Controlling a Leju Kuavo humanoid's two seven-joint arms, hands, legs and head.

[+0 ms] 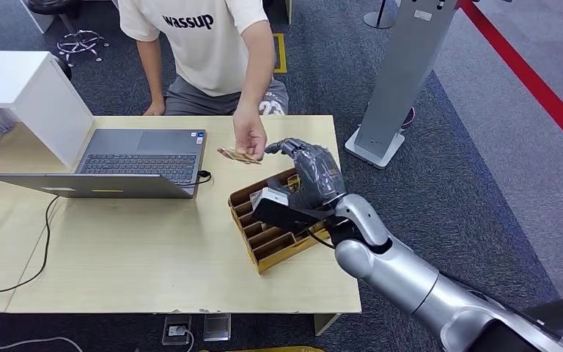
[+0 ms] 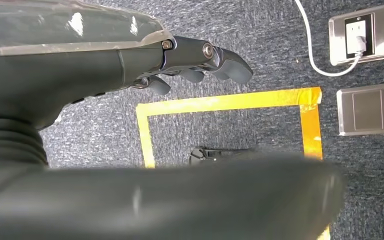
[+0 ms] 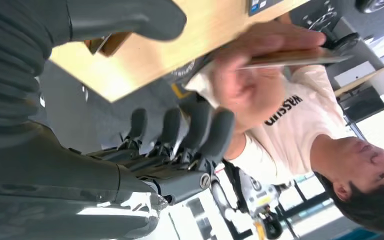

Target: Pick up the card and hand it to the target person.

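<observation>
Right hand (image 1: 315,172) is reaching over the worktop (image 1: 154,257) with fingers (image 3: 200,127) spread and nothing in them. Just beyond its fingertips, a person's hand (image 1: 249,137) is holding the card (image 1: 236,155) above the worktop, beside the laptop (image 1: 124,165). Below the right hand, a wooden slotted organizer (image 1: 264,235) is sitting near the worktop's edge; its contents cannot be made out. Left hand (image 2: 200,60) is hanging over grey carpet (image 2: 260,40), fingers loosely apart, gripping nothing.

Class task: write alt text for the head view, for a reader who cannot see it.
A seated person's hand holds a card above a wooden table, just beyond the right robot hand. The robot hand hovers over a slotted wooden tray; an open laptop sits beside it.
</observation>
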